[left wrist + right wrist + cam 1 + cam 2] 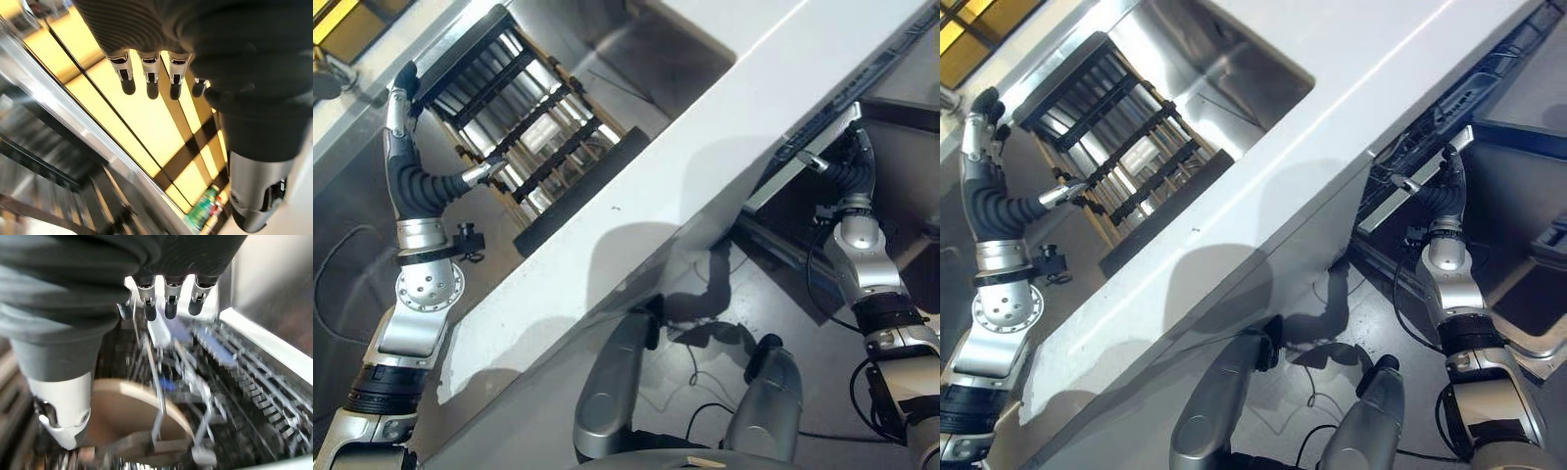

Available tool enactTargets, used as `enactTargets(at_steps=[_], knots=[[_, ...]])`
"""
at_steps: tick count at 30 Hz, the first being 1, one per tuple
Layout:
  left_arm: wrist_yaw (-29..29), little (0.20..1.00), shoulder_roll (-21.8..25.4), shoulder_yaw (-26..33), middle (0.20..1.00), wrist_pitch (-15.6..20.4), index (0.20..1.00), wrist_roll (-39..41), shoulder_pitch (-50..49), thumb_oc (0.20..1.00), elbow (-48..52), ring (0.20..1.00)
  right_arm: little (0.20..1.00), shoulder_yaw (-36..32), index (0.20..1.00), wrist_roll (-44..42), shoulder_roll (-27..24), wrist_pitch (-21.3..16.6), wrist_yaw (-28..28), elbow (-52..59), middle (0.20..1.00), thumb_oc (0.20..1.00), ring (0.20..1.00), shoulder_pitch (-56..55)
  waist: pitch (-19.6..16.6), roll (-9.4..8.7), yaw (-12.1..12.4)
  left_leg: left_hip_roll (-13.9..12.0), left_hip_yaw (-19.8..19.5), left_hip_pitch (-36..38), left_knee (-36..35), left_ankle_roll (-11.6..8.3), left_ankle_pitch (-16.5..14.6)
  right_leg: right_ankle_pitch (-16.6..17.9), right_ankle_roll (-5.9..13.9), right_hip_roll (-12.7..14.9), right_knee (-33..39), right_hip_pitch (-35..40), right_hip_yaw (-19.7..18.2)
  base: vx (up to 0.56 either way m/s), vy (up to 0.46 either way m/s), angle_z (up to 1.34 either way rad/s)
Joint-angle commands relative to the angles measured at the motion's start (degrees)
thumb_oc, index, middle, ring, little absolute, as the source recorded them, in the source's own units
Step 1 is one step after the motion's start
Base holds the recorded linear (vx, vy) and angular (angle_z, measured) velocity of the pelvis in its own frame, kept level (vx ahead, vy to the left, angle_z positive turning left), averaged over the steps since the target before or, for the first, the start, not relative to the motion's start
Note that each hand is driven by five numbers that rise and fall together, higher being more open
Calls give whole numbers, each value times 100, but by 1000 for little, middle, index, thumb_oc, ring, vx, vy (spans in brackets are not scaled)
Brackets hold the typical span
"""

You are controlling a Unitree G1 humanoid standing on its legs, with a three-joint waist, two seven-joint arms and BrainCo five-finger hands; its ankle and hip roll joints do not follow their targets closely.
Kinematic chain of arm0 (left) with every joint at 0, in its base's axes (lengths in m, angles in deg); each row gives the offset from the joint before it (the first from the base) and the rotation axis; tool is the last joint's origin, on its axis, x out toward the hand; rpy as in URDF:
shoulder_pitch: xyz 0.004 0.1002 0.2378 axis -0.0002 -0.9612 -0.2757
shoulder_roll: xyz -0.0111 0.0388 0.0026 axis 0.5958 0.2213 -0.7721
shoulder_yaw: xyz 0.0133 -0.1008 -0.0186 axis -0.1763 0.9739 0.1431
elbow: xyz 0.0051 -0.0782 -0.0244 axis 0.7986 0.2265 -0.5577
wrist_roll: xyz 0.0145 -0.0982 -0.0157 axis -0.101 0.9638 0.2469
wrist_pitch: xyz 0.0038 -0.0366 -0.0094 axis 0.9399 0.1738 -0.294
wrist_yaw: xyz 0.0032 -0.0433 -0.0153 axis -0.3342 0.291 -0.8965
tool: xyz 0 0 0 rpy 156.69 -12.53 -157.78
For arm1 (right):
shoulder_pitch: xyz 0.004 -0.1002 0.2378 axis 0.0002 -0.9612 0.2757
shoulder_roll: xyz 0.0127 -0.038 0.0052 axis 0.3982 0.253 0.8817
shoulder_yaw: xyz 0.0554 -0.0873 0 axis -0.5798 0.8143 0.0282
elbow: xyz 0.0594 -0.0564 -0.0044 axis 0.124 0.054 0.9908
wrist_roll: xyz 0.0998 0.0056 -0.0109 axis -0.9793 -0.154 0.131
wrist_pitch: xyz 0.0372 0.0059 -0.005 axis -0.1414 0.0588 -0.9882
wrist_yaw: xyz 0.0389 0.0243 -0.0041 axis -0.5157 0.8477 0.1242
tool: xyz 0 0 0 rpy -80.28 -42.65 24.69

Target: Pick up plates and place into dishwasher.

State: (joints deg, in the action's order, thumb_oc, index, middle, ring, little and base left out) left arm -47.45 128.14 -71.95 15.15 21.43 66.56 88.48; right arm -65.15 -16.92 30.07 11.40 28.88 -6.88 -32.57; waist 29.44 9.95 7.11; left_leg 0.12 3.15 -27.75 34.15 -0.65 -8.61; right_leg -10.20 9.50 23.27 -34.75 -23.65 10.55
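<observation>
A dish rack [524, 117] with black bars and a wooden frame stands in the sink; pale shiny dishes show between its bars. My left hand [411, 186] is raised at the rack's left end, fingers straight and thumb spread toward the bars, holding nothing. My right hand [850, 168] reaches over the pulled-out dishwasher rack [813, 132] at the right. In the right wrist view its fingers [168, 303] point at the wire tines [234, 372] and are empty. A tan plate [132, 416] stands among the tines below that hand.
A long white counter [705, 176] runs diagonally between my two arms. A steel sink [636, 59] holds the dish rack. The dishwasher's dark interior [901, 147] opens on the right. Bright yellow panels lie beyond my left hand.
</observation>
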Motion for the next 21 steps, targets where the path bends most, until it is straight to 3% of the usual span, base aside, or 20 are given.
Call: enactTargets(at_steps=[1, 12, 18, 21], knots=[[232, 1000, 11, 217, 1000, 97, 1000, -155, 229, 1000, 287, 1000, 1000, -245, 1000, -79, -130, -403, -176, 442, 1000, 1000, 1000, 92, -45, 7, -173, -116, 130, 218, -577, -163, 183, 500, -447, 143, 364, 206, -232, 2, -26, -21], [329, 1000, 2, 205, 1000, -97, 1000, -292, 424, 1000, 273, 1000, 1000, -586, 1000, 252, 31, -351, -854, 985, 1000, 1000, 1000, -587, -161, -122, -580, -171, 273, 393, -829, -213, 249, 829, -365, 47, 1010, 360, -455, -27, -21, -19], [415, 1000, -155, 297, 1000, 99, 1000, -380, 180, 1000, 181, 1000, 1000, -1019, 1000, 516, 301, -253, -1909, 1503, 1000, 1000, 1000, -1345, -241, -135, -897, -155, 379, 605, -988, -248, 216, 1040, -292, 51, 1388, 474, -667, -13, 61, -19], [462, 1000, -264, 299, 1000, 249, 1000, -376, -27, 1000, 154, 1000, 1000, -1170, 1000, 598, 390, -236, -2065, 1528, 1000, 1000, 1000, -1673, -293, -76, -1010, -131, 466, 752, -1126, -247, 216, 1158, -234, 97, 1558, 498, -760, 35, 110, -31]])
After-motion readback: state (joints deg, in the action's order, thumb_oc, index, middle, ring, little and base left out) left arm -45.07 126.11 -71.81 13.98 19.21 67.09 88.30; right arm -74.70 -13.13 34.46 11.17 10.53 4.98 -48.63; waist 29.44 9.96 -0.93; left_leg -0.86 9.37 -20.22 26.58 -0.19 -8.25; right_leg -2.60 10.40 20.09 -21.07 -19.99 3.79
